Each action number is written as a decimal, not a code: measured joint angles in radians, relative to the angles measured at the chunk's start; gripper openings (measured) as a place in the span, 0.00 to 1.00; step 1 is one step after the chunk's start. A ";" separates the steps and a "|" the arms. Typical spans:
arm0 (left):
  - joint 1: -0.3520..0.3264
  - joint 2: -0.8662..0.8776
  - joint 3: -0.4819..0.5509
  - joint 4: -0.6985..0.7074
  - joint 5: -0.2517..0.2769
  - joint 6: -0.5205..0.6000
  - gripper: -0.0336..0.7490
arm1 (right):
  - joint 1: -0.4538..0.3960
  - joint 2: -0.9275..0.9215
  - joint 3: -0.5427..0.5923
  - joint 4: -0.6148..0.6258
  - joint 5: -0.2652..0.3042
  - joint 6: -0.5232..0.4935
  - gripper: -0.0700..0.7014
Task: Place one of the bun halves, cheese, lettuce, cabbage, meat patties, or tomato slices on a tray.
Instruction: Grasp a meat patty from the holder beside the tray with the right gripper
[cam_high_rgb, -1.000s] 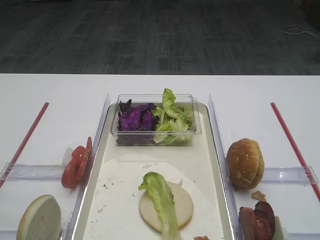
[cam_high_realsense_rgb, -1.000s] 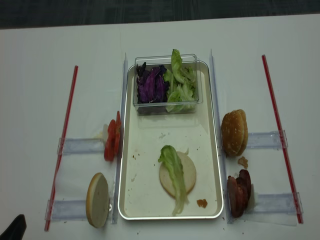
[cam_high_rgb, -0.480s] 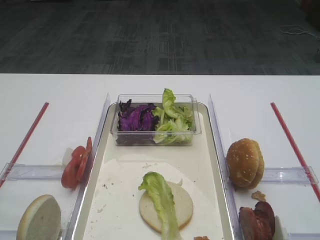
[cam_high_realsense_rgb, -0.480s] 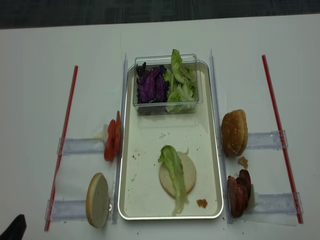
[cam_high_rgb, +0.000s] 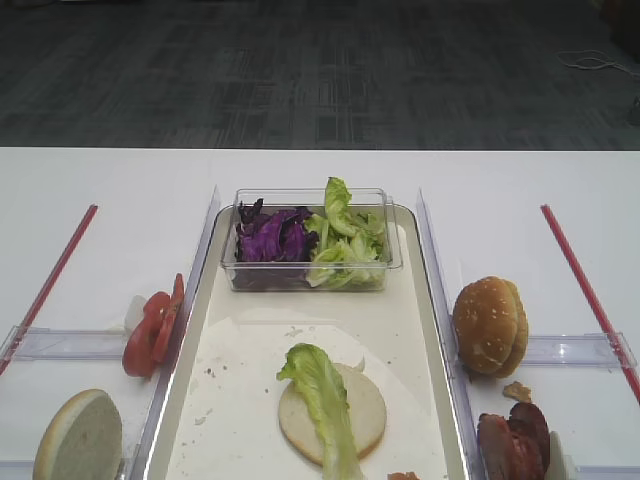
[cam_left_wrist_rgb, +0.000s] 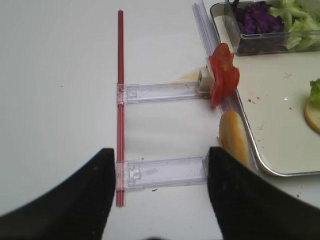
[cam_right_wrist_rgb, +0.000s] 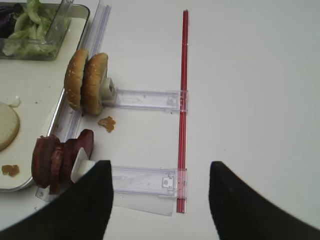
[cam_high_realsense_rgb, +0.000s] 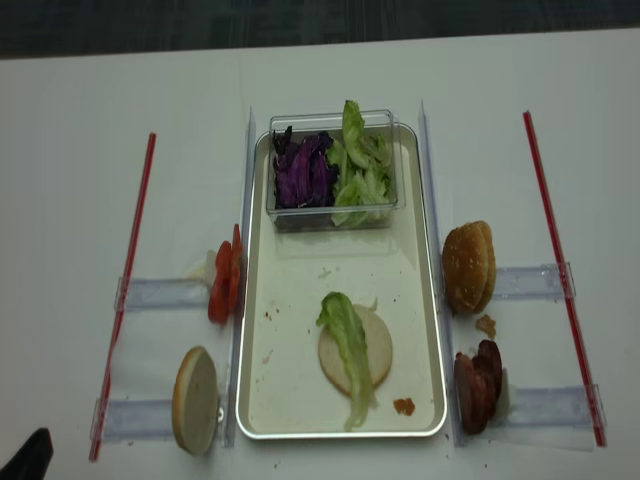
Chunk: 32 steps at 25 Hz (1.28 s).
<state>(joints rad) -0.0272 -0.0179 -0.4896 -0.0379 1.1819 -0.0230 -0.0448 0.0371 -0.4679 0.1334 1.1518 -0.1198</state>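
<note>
Meat patties (cam_right_wrist_rgb: 60, 157) stacked on edge just left of right claw (cam_right_wrist_rgb: 160, 197), claw spread wide, gripping nothing

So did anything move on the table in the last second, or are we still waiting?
Nothing visibly changed. The lettuce leaf still lies across the bun half on the tray, and the tomato slices, sesame buns and meat patties sit where they were. Nothing was taken hold of or let go.
</note>
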 joint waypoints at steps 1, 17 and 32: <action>0.000 0.000 0.000 0.000 0.000 0.000 0.54 | 0.000 0.016 0.000 -0.002 0.000 0.002 0.67; 0.000 0.000 0.000 0.000 0.000 0.000 0.54 | 0.000 0.420 -0.032 -0.016 0.092 0.052 0.67; 0.000 0.000 0.000 0.000 0.000 0.000 0.54 | 0.000 0.709 -0.056 -0.018 0.090 0.043 0.65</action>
<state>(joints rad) -0.0272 -0.0179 -0.4896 -0.0379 1.1819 -0.0230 -0.0448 0.7462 -0.5235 0.1155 1.2419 -0.0771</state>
